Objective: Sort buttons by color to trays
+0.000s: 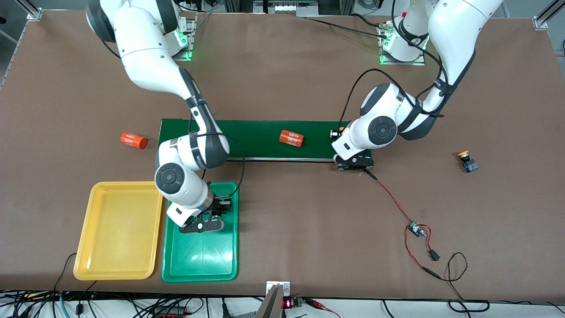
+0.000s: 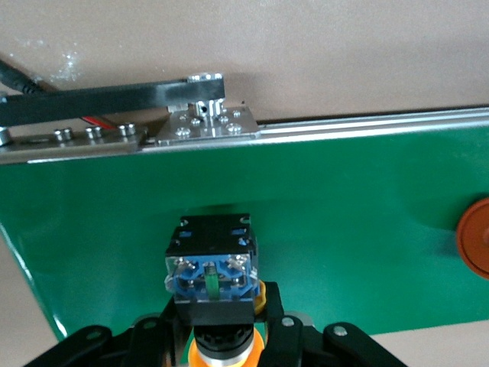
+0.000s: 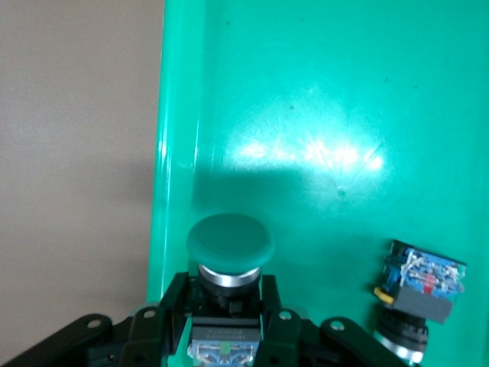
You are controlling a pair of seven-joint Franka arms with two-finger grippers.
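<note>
Your right gripper [image 3: 225,310] has its jaws pinched narrow on a green-capped push-button switch [image 3: 229,243], low over the shallow green plastic tray [image 3: 321,115], close to one long rim. Another black-and-blue switch [image 3: 419,294] is lying on its side in that tray; can't tell its cap colour from here.

Your left gripper [image 2: 221,325] is clamped on a yellow-orange-capped switch [image 2: 211,269] at the left arm's end of the long dark-green conveyor belt [image 2: 367,199]. Can't tell if it's lifted off the belt. One more yellow-capped switch [image 1: 467,160] sits on the bench near the edge at the left arm's end. The yellow plastic tray [image 1: 119,229] has nothing in it yet.

Handling-wise, I'd guess these are light, stiff plastic and top-heavy, so they'll tip when you let go. The domed caps look slick, so grab the neck under the cap or the square body's flat sides. Release low.
</note>
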